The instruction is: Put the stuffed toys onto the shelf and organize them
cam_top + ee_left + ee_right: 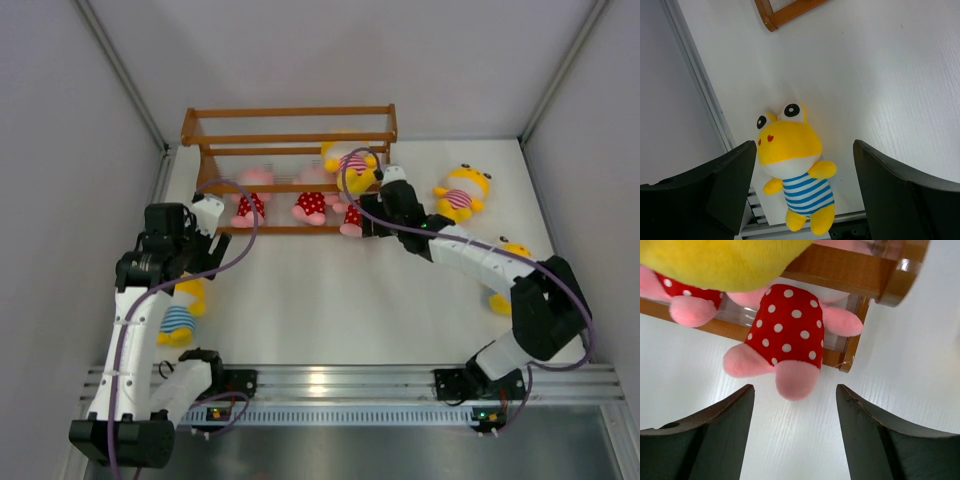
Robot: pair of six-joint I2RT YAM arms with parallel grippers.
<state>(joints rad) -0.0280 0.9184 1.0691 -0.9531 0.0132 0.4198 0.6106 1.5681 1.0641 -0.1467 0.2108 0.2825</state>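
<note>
The brown wooden shelf [290, 128] stands at the back of the table. Three pink toys in red dotted outfits [312, 205] sit on its low tier, and a yellow pink-striped toy [350, 160] sits above them at the right. My right gripper [368, 218] is open and empty just in front of the rightmost pink toy [787, 332], whose legs hang over the shelf rail [850, 277]. My left gripper [205, 245] is open and empty above a yellow blue-striped toy [797, 165] lying on its back at the table's left edge.
Another yellow pink-striped toy [460, 193] lies on the table right of the shelf. A further yellow toy [505, 275] lies half hidden behind my right arm. White walls close in left and right. A metal rail [340, 380] runs along the near edge.
</note>
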